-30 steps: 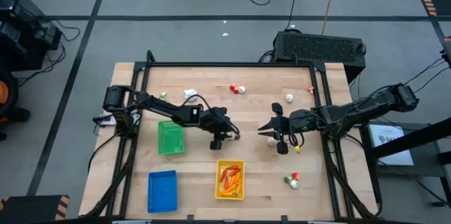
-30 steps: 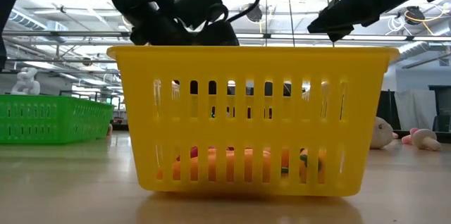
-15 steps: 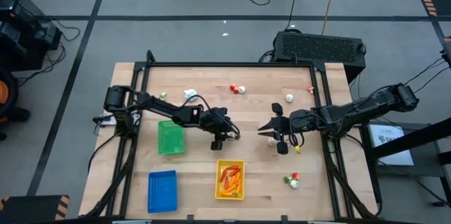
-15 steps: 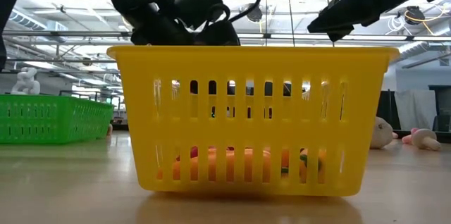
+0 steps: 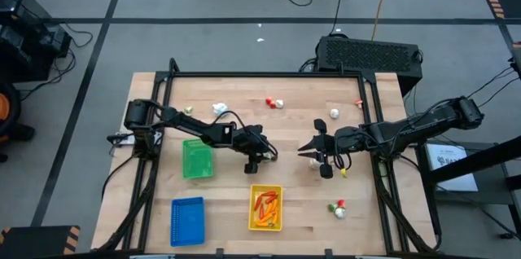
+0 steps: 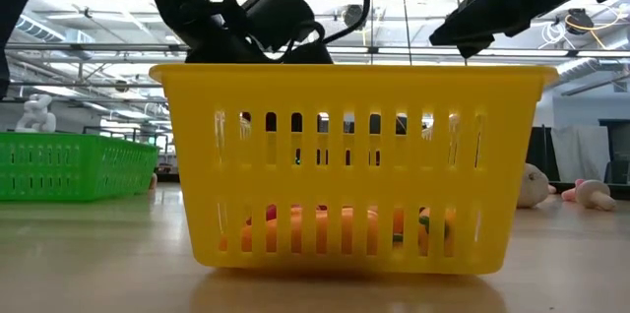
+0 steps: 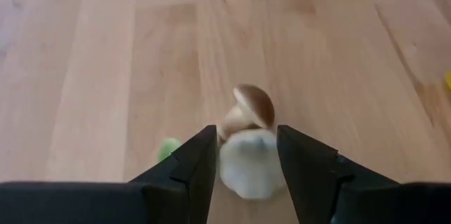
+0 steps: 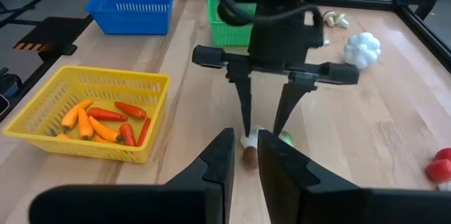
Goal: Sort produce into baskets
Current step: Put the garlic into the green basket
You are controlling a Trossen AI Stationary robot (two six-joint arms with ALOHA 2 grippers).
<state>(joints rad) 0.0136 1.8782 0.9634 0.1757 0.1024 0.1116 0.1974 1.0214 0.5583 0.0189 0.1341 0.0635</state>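
Observation:
My left gripper [image 5: 270,156] points down at mid table, open, its fingers either side of a white bulb [image 7: 248,171] lying on the wood. A brown-capped mushroom [image 7: 255,104] lies just beyond the bulb and a small green piece [image 7: 168,148] beside it. The right wrist view shows this gripper [image 8: 261,131] over the bulb [image 8: 249,139]. My right gripper [image 5: 301,151] hovers close by toward the table's right, slightly open and empty. The yellow basket [image 5: 266,187] holds carrots and red peppers [image 8: 106,122]. The green basket [image 5: 196,159] and blue basket [image 5: 187,220] stand to the left. My left gripper comes at the white bulb from above, one finger [image 7: 204,160] on each side of it. The bulb [image 7: 243,182] fills the gap between them and rests on the table. I cannot tell whether the fingers touch it.
Loose produce lies on the far half of the table: a white piece [image 5: 220,109], a red-and-white piece [image 5: 275,103], a white bulb [image 5: 334,113]. A yellow bit [image 5: 343,173] and a green-red-white piece [image 5: 338,208] lie near the right edge. Both arms meet at mid table.
My left arm has shifted a little, its wrist and cable moving in the low view, while its fingers stay over the white bulb.

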